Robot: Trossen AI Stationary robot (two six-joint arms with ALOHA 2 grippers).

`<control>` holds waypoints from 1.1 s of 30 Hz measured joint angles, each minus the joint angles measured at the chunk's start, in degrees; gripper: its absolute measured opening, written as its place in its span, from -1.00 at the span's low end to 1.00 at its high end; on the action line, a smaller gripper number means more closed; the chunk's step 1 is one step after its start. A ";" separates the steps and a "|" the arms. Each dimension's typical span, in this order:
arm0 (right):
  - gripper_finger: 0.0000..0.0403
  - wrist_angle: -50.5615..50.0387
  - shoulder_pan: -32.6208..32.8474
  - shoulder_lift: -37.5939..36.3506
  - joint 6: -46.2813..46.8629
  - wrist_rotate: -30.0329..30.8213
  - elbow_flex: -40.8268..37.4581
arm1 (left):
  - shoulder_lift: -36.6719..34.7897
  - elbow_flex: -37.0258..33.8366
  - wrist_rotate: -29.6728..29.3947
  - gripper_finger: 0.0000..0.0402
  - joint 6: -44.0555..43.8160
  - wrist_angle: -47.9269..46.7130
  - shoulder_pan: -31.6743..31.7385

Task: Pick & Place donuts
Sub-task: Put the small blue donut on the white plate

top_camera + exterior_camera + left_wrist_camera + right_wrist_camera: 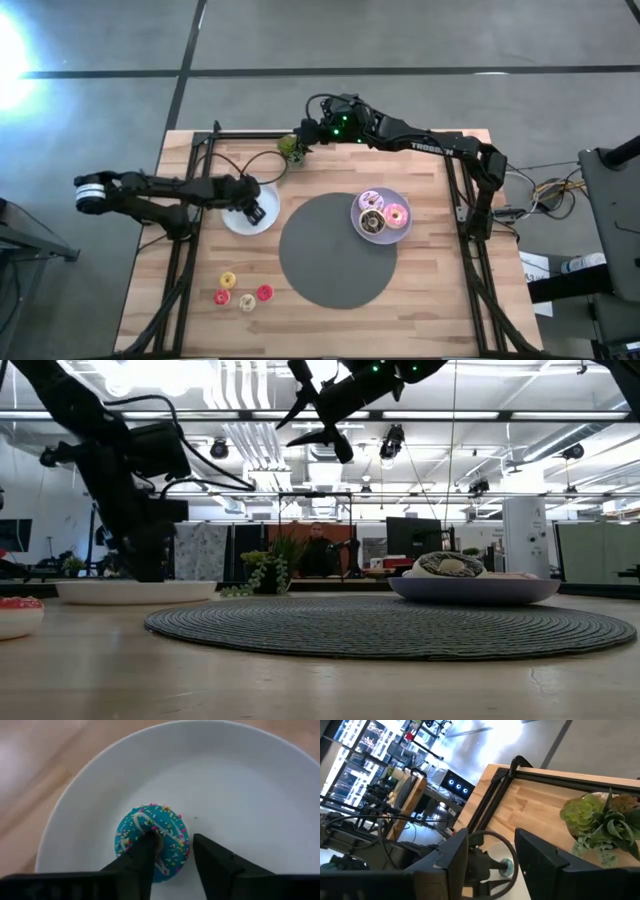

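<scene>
The left gripper [172, 852] is a little open, one finger in the hole of the small blue sprinkled toy donut [152, 840], lying flat on the round white plate [240, 785], straight under it

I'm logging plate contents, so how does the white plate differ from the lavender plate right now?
The white plate lies left of the grey mat; the lavender plate overlaps the mat's right edge. The white plate holds one teal sprinkled donut, the lavender plate three donuts. The left gripper works over the white plate, one finger in the donut's hole; the right gripper is near the plant, not at either plate. Both plates are round.
</scene>
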 joint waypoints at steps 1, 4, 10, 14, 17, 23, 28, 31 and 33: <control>-0.23 -0.19 -0.02 0.00 -0.06 0.00 0.00 | -0.30 0.09 0.58 -0.40 -0.10 -0.24 0.10; -0.23 -0.80 -0.06 0.01 -0.18 0.00 0.00 | -1.47 0.36 1.36 -0.31 0.13 -1.48 0.10; -0.23 -1.12 -0.09 0.00 -0.44 0.00 0.00 | -3.72 2.92 5.52 -0.23 0.59 -7.49 0.12; -0.23 -1.25 -0.18 0.01 -0.63 0.00 0.00 | -6.01 6.49 6.39 -0.22 0.75 -10.07 0.12; -0.23 -1.52 -0.26 0.00 -1.10 -0.69 0.00 | -7.81 8.26 6.40 -0.22 1.70 -11.00 0.12; -0.23 -6.01 -0.39 0.00 -2.56 -1.79 0.00 | -10.71 7.60 6.03 -0.22 1.69 -13.55 0.14; -0.23 -6.64 -0.39 0.00 -2.78 -1.83 0.00 | -10.40 2.01 6.19 -0.22 1.50 -10.54 0.12; -0.23 -6.65 -0.39 0.00 -2.96 -1.92 0.00 | -10.07 -0.44 9.44 -0.22 0.23 -5.81 0.10; -0.23 -6.65 -0.39 0.00 -3.00 -1.92 -0.02 | -10.03 -0.87 11.99 -0.22 -1.65 -5.45 0.10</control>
